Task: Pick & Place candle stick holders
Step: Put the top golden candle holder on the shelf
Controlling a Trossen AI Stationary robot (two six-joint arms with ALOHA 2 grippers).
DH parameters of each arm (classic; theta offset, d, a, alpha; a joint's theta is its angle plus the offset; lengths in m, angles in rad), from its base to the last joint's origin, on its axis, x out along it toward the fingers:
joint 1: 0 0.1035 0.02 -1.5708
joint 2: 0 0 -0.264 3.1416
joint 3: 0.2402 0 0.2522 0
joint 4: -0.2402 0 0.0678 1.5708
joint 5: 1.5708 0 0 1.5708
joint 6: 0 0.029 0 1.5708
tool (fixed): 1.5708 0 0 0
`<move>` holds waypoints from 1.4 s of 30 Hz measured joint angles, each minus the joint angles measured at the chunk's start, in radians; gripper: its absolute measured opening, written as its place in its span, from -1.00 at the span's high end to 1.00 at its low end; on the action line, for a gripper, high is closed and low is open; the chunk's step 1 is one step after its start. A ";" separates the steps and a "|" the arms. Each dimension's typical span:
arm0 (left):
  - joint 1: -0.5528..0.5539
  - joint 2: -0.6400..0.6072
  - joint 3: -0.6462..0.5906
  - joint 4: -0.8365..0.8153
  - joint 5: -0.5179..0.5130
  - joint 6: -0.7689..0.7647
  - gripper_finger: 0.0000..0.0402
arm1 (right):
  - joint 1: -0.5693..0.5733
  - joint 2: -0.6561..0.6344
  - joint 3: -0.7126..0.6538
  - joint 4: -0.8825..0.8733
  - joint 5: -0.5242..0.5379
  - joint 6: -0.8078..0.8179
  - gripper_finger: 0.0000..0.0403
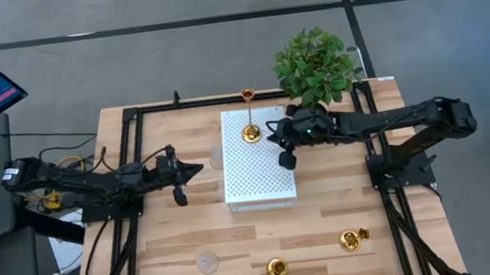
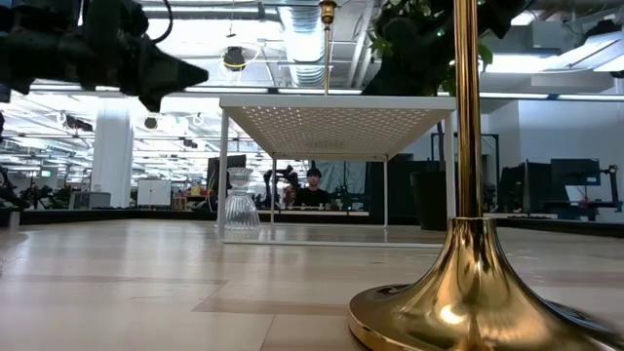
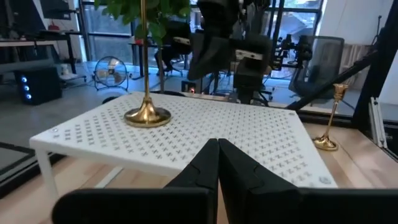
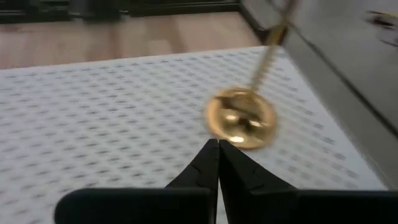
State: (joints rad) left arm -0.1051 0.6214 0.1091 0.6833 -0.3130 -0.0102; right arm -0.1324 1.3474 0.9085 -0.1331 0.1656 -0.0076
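The white perforated box (image 1: 256, 155) sits near the middle of the wooden table (image 1: 175, 256), with a green plant (image 1: 315, 63) behind its right rear corner. 1 tall gold candle holder (image 1: 251, 133) stands upright on the box top, near its rear edge.

The right gripper (image 1: 279, 145) hovers over the box just beside that holder, its fingers pressed together and holding nothing. In the right wrist view the closed fingertips (image 4: 217, 149) point at the holder's round gold base (image 4: 240, 118), close to it but not gripping it.

The left gripper (image 1: 195, 169) hangs over the table just left of the box, also closed with nothing between its fingers. The left wrist view shows its fingertips (image 3: 217, 146) meeting in front of the box top, the gold holder (image 3: 147, 115) standing on it.

A 2nd tall gold holder (image 1: 247, 94) stands near the front edge of the table, and another gold one (image 1: 354, 238) stands to its right. A clear glass holder (image 1: 207, 263) rests on the table at the front left. In the low view another glass holder (image 2: 241, 205) stands on the table at the left side of the box. A person (image 2: 313, 188) shows in the room far behind.
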 joint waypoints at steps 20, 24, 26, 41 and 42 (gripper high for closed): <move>0.266 0.520 0.349 0.021 0.263 0.031 0.98 | -0.003 -0.135 -0.264 0.274 -0.201 -0.044 1.00; 0.291 0.561 0.376 0.021 0.265 0.032 0.97 | -0.028 -0.257 -0.385 0.376 -0.224 -0.047 1.00; 0.298 0.586 0.397 0.023 0.269 0.032 0.97 | -0.045 -0.313 -0.402 0.353 -0.241 -0.053 1.00; 0.361 0.754 0.543 0.036 0.295 0.020 0.98 | -0.083 -0.445 -0.442 0.313 -0.273 -0.051 1.00; 0.365 0.761 0.547 0.036 0.295 0.020 0.98 | -0.082 -0.443 -0.442 0.309 -0.272 -0.047 1.00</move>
State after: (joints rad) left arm 0.2603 1.3826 0.6564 0.7195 -0.0181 0.0097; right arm -0.2147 0.9039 0.4667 0.1762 -0.1069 -0.0545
